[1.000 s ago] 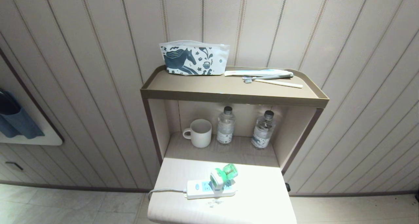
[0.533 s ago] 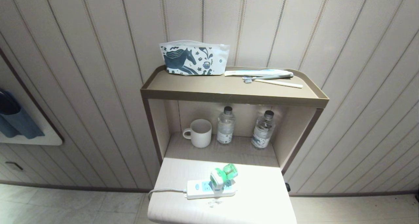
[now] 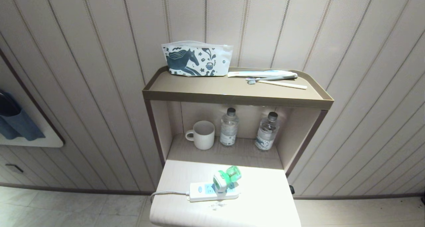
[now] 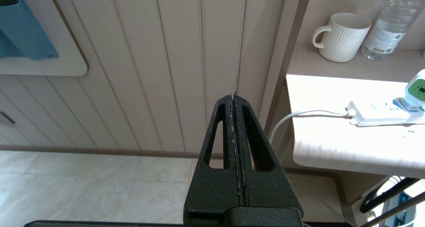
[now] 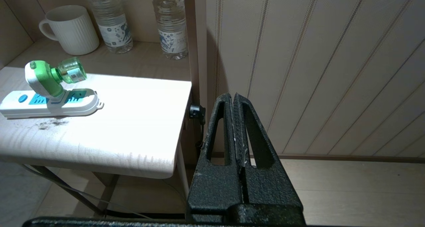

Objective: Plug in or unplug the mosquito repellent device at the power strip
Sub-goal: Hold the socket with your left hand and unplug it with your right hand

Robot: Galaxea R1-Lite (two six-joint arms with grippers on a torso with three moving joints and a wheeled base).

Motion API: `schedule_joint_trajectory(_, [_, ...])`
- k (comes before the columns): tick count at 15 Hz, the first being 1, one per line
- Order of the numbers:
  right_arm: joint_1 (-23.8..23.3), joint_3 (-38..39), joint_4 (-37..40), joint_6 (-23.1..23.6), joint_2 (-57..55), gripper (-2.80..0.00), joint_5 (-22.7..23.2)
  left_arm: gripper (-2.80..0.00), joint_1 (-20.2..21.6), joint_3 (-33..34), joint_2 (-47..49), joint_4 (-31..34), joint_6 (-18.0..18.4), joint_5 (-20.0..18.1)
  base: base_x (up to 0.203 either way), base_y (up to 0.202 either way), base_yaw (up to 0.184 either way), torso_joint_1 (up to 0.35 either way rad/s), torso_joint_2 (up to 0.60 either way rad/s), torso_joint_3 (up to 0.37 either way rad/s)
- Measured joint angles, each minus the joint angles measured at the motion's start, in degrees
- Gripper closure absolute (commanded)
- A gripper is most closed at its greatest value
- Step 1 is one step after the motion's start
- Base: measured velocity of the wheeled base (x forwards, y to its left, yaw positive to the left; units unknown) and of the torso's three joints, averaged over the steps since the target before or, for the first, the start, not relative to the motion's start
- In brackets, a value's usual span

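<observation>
A pale wood-grain tabletop point(image 3: 265, 200) carries a long white plastic power strip point(image 3: 202, 191), with what looks like dark crumbs beside it. Behind, a recessed shelf point(image 3: 242, 154) holds a ribbed white mug point(image 3: 202, 135) and two clear water bottles point(image 3: 228, 127).

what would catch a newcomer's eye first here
The green-topped mosquito repellent device stands out, plugged into the white power strip on the brightly lit lower table. Above, a horse-print pouch sits on the top shelf, with a ribbed white mug and two water bottles in the cubby below.
</observation>
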State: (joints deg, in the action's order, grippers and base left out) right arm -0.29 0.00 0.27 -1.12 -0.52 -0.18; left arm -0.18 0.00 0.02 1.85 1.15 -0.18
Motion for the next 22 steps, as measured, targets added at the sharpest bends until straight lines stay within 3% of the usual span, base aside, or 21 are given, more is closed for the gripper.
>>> schedule_joint_trajectory(22, [0.0, 0.0, -0.02, 0.0, 0.0, 0.0, -0.01, 0.0, 0.0, 0.0, 0.0, -0.01, -0.02, 0.02, 0.0, 0.0, 0.0, 0.0, 0.0, 0.0])
